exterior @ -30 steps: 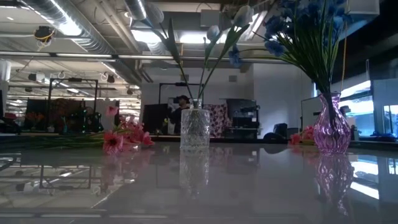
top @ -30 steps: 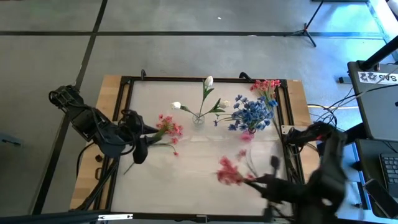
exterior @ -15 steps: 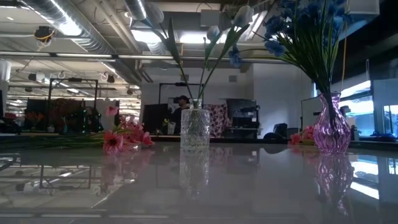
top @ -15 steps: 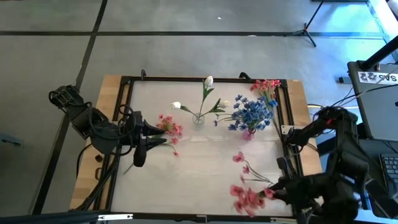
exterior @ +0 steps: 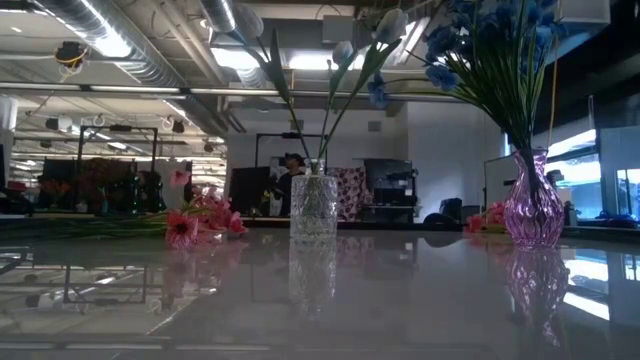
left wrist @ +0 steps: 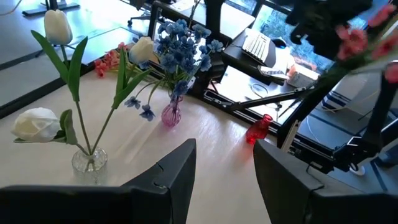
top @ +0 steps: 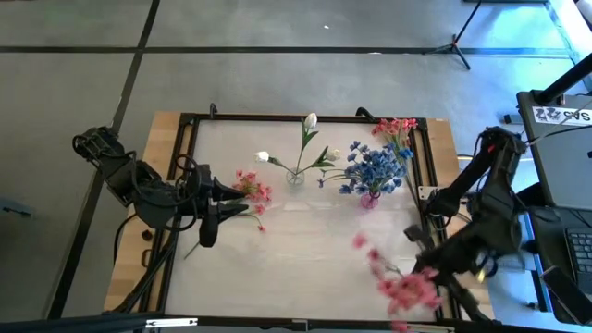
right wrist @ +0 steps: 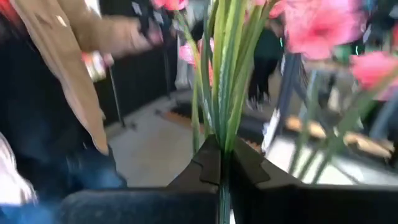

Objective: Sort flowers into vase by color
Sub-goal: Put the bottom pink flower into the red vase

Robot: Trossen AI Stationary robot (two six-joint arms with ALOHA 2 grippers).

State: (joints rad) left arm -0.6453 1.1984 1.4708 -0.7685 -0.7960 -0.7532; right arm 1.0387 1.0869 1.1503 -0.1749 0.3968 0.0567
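Observation:
My right gripper (top: 427,270) is over the table's near right corner, shut on a bunch of pink flowers (top: 405,292). My left gripper (top: 228,198) hovers open at the table's left side, just left of more pink flowers (top: 252,190) lying flat on the table (exterior: 200,222). In the left wrist view its fingers (left wrist: 224,168) stand apart on nothing. White buds stand in a clear glass vase (top: 295,176) (exterior: 313,205). Blue blooms stand in a purple vase (top: 370,198) (exterior: 533,212). The low view shows neither gripper. My right gripper pinches several green stems (right wrist: 219,127) of the pink bunch between its two shut fingers (right wrist: 249,168). The stems run on past the fingertips, along the fingers, to the pink blooms (right wrist: 317,31). The bunch is lifted clear of the table, blooms over the near right corner.
A further pink sprig (top: 396,128) lies at the far right corner beside the black frame rail (top: 427,185). The stretch of table between the vases and the near edge (top: 296,268) is bare. A person's tan sleeve (right wrist: 68,81) shows beyond the table in the right wrist view.
My right gripper has carried the pink bunch from the near middle of the table toward the near right corner, turning as it went, so the blooms swung right and toward the near edge. My left gripper rose slightly beside the lying pink flowers.

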